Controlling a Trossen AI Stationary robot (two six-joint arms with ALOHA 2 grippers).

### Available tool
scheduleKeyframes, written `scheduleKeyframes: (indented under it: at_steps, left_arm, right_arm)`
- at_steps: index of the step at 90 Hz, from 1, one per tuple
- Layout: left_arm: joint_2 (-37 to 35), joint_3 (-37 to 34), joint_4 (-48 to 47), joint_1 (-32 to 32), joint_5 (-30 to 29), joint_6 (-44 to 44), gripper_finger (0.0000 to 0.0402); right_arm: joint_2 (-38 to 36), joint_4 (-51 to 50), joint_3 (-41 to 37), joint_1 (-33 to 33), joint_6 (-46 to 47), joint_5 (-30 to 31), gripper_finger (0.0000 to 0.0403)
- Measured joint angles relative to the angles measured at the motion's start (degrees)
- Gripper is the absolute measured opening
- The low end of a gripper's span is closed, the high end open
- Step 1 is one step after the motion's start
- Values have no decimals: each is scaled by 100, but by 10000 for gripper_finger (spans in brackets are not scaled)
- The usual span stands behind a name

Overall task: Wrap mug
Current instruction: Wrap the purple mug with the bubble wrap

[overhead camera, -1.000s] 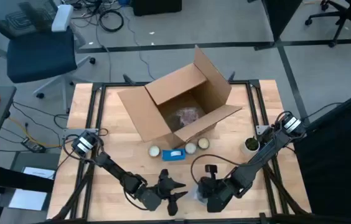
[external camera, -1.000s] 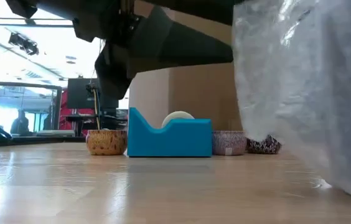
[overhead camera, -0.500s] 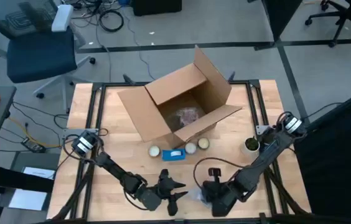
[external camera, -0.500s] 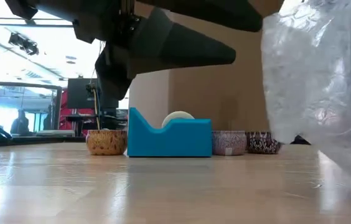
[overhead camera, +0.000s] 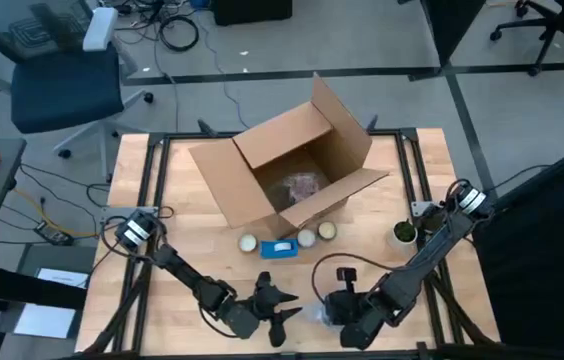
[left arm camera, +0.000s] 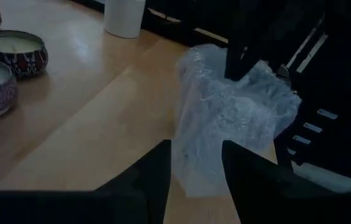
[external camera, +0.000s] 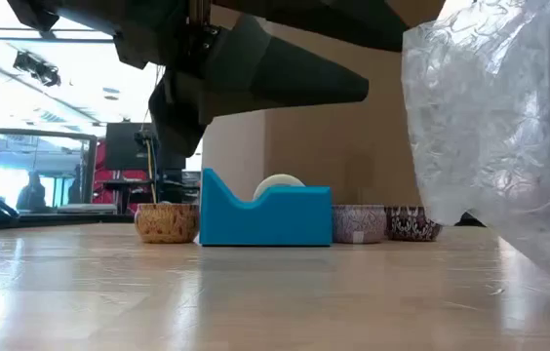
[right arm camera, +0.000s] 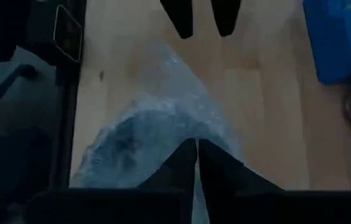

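A crumpled sheet of bubble wrap (overhead camera: 319, 312) is held at the near edge of the desk (overhead camera: 192, 220), pinched between the closed fingers of the right end effector (right arm camera: 196, 163). Whether the mug is inside the wrap cannot be told. The left end effector (left arm camera: 194, 165) is seen just beside the wrap, its fingers parted and holding nothing, pointed at the bundle. In the low view the wrap (external camera: 494, 136) is lifted, with only its lower fold near the desk surface. Open wood lies between the end effectors and the blue tape dispenser (overhead camera: 280, 248). Behind it stand three candle tins (overhead camera: 307, 237) and an open cardboard box (overhead camera: 287, 165). A plant in a white pot (overhead camera: 402, 233) stands near the right edge.
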Motion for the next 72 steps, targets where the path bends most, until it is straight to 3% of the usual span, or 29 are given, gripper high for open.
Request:
scheduleKeyframes:
  at_steps: [30, 49, 72]
  left_arm:
    - [0, 0, 0, 3, -3, 6, 129]
    - [0, 0, 0, 26, -4, 19, 129]
    - [0, 0, -2, 32, -4, 29, 129]
  right_arm:
    - [31, 762, -711, -87, 314, -471, 0]
    - [-7, 462, -402, -72, 136, -877, 0]
    - [-265, 84, 76, 53, -129, -665, 0]
